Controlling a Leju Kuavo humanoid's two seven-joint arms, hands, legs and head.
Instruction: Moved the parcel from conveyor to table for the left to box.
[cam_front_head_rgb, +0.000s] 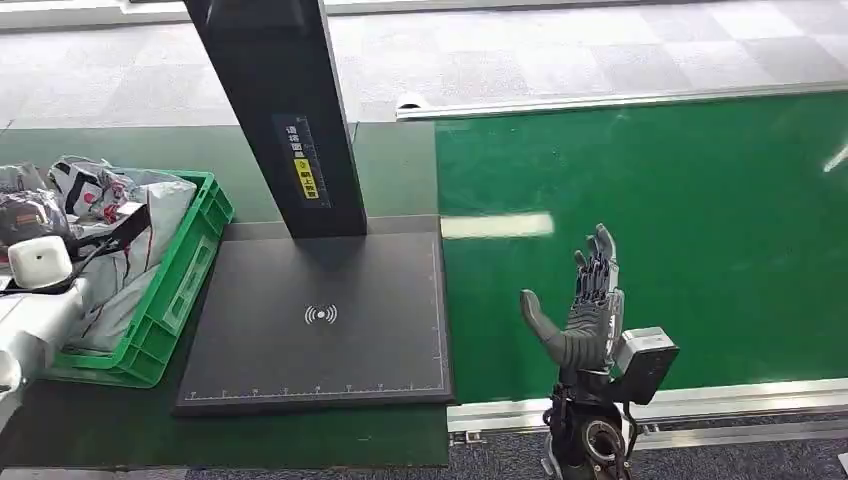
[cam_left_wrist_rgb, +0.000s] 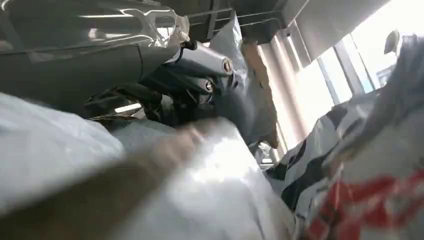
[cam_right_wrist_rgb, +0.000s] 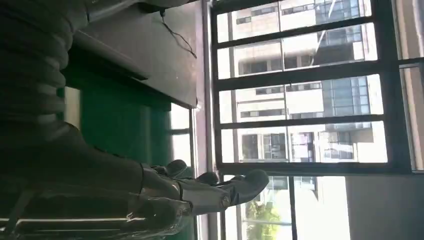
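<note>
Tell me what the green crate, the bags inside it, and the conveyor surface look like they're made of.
The green crate looks like rigid moulded plastic, with a slotted wall and a slight sheen. The bags look like thin glossy poly mailer film, grey-white and crinkled. The conveyor belt looks like smooth green rubber or PVC; it reflects window light.

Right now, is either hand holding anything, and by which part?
The right hand holds nothing, fingers spread above the conveyor. The left hand is among parcels in the crate; any hold cannot be told.

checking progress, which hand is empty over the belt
The right hand: it is held up open above the green belt, holding nothing. The left arm reaches into the green crate of parcels.
</note>
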